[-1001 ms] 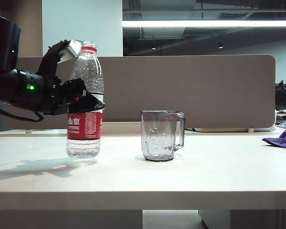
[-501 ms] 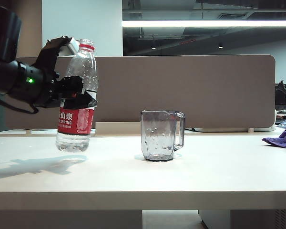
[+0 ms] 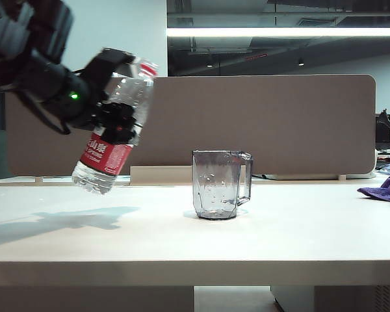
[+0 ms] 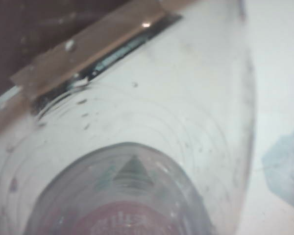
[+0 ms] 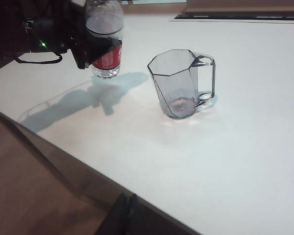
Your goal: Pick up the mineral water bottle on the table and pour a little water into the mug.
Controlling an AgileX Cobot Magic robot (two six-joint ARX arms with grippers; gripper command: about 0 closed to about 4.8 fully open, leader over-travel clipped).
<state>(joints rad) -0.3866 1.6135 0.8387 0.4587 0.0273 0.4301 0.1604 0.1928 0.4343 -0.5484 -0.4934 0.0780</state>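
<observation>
Clear ribbed mineral water bottle (image 3: 112, 125) — red neck ring, red-and-white label. The mug (image 3: 221, 184) is transparent grey and faceted; the desk (image 3: 247, 240) white — a purple cloth (image 3: 385, 186) at its edge.

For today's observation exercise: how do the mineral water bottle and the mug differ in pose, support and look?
1. The mineral water bottle hangs tilted in the air, held by the left pincer; the mug stands upright on the table.
2. The bottle carries a red label; the mug is plain and grey-tinted.
3. The mug has a side handle; the bottle has none.
Both are see-through plastic.
</observation>
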